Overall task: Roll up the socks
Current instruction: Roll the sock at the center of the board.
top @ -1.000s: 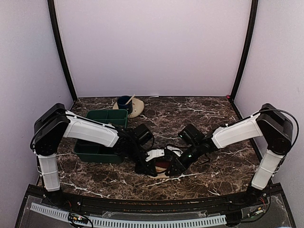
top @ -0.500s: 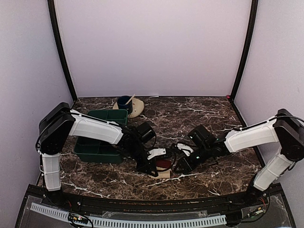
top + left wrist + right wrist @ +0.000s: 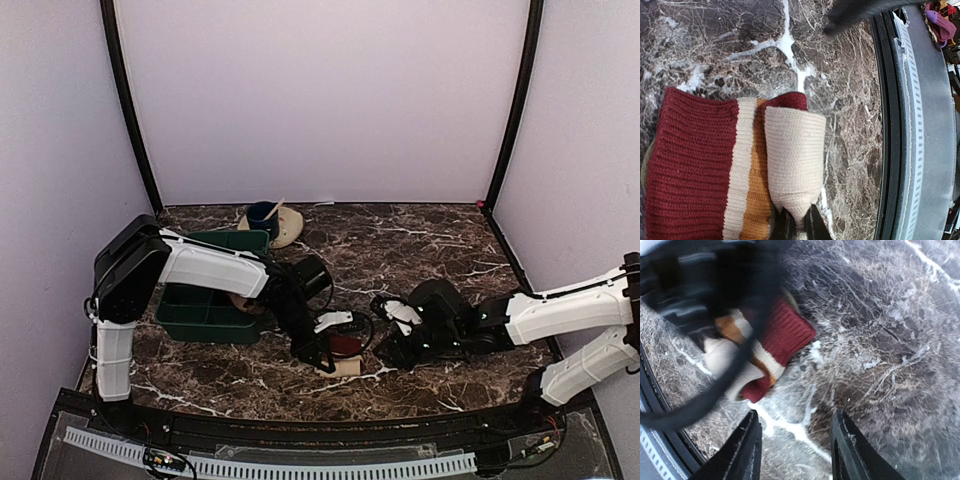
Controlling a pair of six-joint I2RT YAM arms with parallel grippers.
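The socks (image 3: 346,350) lie as one flat bundle near the table's front centre, dark red with a cream and an orange stripe. In the left wrist view a beige end (image 3: 794,150) is folded over the striped part. I cannot tell the two socks apart. My left gripper (image 3: 322,360) is at the bundle's left side, and its fingertips (image 3: 799,226) are pinched shut on the beige fold. My right gripper (image 3: 392,350) is low over the marble just right of the bundle. It is open and empty (image 3: 797,452), with the socks (image 3: 785,335) ahead of it.
A dark green divided bin (image 3: 210,300) stands behind my left arm. A beige saucer with a blue cup (image 3: 270,222) sits at the back. The table's black front rail (image 3: 920,125) runs close to the socks.
My right arm has pulled back to the right, away from the socks, and now sits higher. My left gripper has stayed on the bundle, shifting slightly right.
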